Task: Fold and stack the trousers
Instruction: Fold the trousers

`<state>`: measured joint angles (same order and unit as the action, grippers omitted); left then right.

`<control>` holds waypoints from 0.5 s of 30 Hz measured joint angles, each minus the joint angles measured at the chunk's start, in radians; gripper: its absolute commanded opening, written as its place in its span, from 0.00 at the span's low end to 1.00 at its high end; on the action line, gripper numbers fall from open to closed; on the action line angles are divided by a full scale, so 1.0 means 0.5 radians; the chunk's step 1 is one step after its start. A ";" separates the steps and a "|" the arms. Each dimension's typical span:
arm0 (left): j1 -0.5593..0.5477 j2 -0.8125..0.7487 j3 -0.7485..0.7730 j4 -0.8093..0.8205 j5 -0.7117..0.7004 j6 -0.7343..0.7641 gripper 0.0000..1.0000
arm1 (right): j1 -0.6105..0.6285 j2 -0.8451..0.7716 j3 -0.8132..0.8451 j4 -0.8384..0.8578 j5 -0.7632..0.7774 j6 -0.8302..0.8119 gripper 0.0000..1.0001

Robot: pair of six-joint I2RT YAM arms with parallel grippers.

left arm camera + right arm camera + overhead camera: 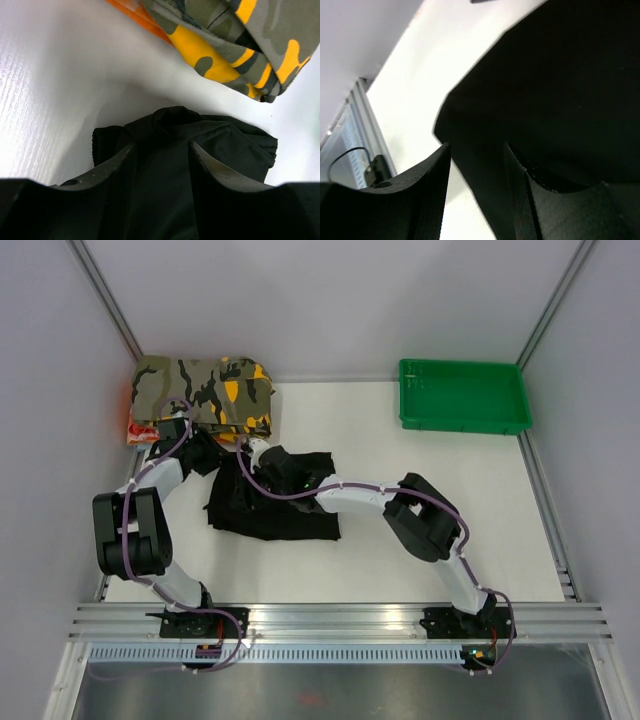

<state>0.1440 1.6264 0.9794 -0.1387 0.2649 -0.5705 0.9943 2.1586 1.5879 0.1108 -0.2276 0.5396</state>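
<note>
Trousers point(290, 515): black, plain, folded into a compact, roughly rectangular bundle. Lying on the white table point(400, 540), left of centre, with the back-left corner near the camouflage garment point(205, 388). Camouflage garment: olive, black and orange, folded, in the back-left corner of the table; in the left wrist view separated from the trousers by a strip of bare table. Green tray point(462, 426): back right of the table, well apart from both garments. Left gripper point(203, 453): at the back-left corner of the trousers, arm bent up from the near-left base. In the left wrist view, fingers point(117, 172) partly apart, black cloth bunched and filling the whole gap between them, a raised fold just beyond the tips; jaws closing on that bunch of trousers. Right gripper point(272, 462): over the left part of the trousers, near the left gripper, arm extended leftward from the near-right base. In the right wrist view, fingers point(432, 190) partly apart, the edge of the black cloth crossing the gap, bare table visible beside one finger; grip or no grip impossible to tell.
</note>
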 measured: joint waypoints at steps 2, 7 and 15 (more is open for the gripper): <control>0.000 0.024 -0.013 0.027 0.010 0.000 0.51 | 0.008 0.063 0.012 0.005 0.031 0.005 0.54; 0.000 0.039 -0.024 0.103 0.019 -0.004 0.39 | 0.022 0.207 0.053 0.005 0.086 0.014 0.53; 0.000 0.107 -0.019 0.134 0.017 -0.094 0.03 | 0.126 0.275 0.076 0.020 0.159 -0.025 0.49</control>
<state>0.1440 1.6798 0.9699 -0.0715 0.2733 -0.6174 1.0573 2.2959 1.6260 0.1207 -0.1482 0.5270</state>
